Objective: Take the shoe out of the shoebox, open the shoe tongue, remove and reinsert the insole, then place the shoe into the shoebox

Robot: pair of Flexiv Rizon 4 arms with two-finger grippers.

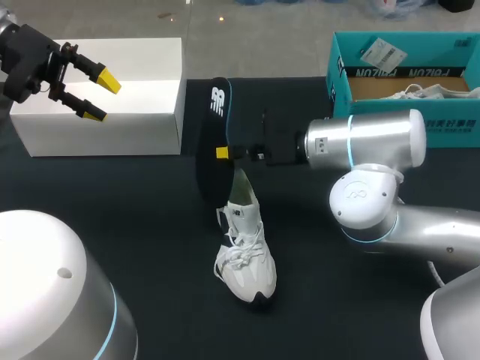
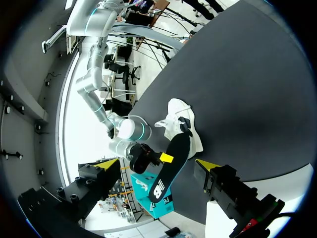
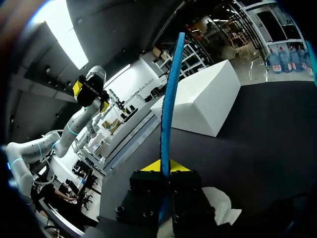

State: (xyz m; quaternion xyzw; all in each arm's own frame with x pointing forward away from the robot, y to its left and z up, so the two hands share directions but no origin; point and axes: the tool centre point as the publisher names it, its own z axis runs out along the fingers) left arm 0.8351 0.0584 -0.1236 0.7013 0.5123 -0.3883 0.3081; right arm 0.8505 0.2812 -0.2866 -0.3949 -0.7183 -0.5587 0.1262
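The left arm [image 1: 52, 292] carries its gripper [image 1: 101, 97] high at the far left, its two yellow-tipped fingers spread wide apart with nothing between them. The right arm [image 1: 375, 150] comes in from the right with its forearm level, reaching to about the middle. Its gripper [image 1: 222, 153] points sideways, fingers pinched close together on the edge of a black insole [image 1: 214, 120], which stands on edge in their grip.
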